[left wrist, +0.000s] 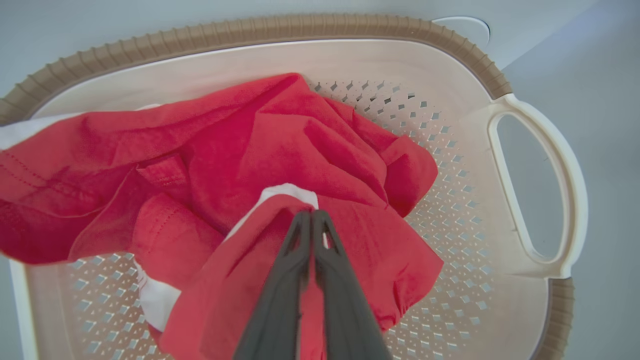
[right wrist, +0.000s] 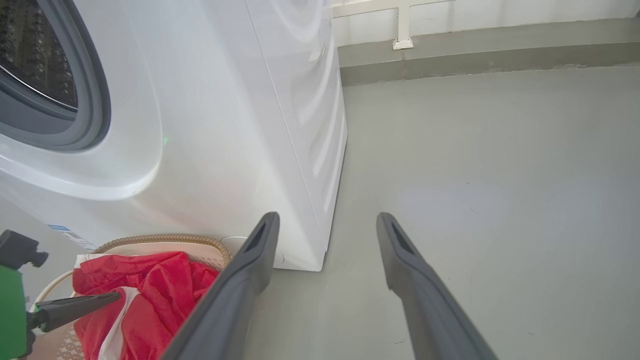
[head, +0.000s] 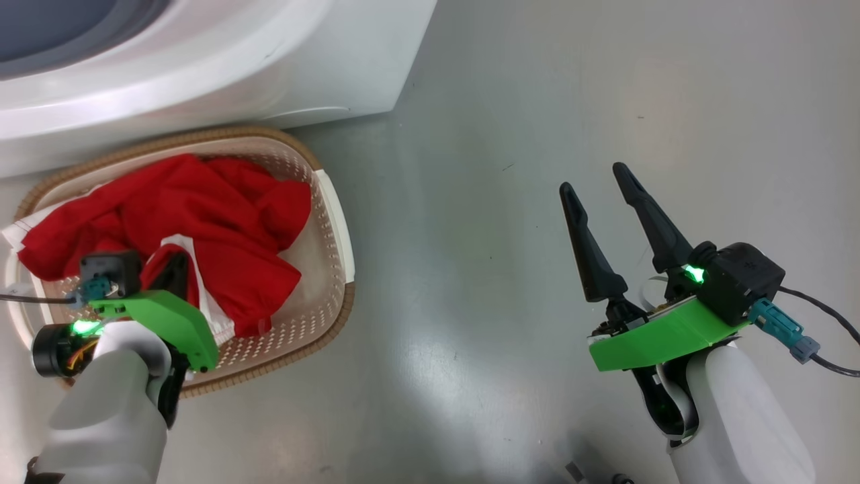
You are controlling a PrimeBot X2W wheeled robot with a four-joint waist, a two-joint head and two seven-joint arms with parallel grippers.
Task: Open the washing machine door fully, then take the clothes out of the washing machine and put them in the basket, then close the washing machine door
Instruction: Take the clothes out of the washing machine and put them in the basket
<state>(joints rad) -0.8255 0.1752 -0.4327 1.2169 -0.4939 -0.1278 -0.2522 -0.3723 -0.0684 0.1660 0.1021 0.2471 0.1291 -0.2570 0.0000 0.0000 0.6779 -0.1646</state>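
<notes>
Clenching clothes point(left wrist: 320, 145) inside the basket point(left wrist: 350, 25), left jaws; right jaws gape over open floor point(head: 537, 134).

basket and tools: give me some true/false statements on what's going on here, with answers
1. The left tool is shut on the clothes. True.
2. The clothes lie on the floor beside the basket. False: they lie in the basket.
3. The right tool is open and empty. True.
4. The right tool hangs over the basket. False: it is over bare floor, to the basket's right.
5. The basket stands just in front of the washing machine. True.
</notes>
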